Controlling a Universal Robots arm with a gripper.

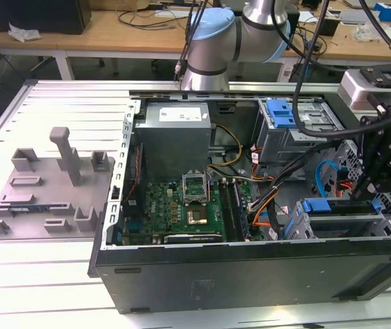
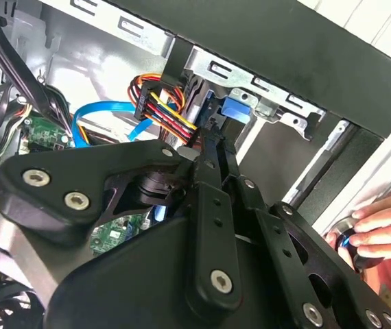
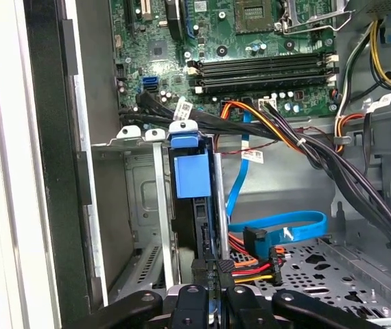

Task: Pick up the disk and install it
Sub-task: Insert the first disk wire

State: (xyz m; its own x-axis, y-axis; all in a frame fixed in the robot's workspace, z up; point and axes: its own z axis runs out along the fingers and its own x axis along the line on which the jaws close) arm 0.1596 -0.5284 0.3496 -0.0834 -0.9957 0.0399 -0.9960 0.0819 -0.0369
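- The open computer case point(image 1: 250, 267) lies on its side on a white slatted table point(image 1: 51, 288), with the green motherboard point(image 1: 182, 205) on view inside.
- The gripper point(image 1: 370, 195) hangs at the exterior view's right end of the case, down over the drive bay point(image 1: 346, 219) near the front wall.
- The disk point(image 3: 194, 205) stands on edge in that bay, its blue rail end showing between the grey metal bay walls.
- In the first wrist view the gripper's black fingertips point(image 3: 212, 271) sit closed together on the near edge of the disk, right at its dark lower end; the blue cap of the disk lies farther away, toward the motherboard.
- Red, yellow and orange power wires point(image 3: 250, 264) and a flat blue data cable point(image 3: 278, 223) lie just beside the gripper, on the perforated metal floor.
- A grey plate with upright posts point(image 1: 48, 185) rests on the table at the exterior view's left, right beside the case.
- In the second wrist view a person's hand point(image 2: 377, 229) holds a round black-and-blue object.
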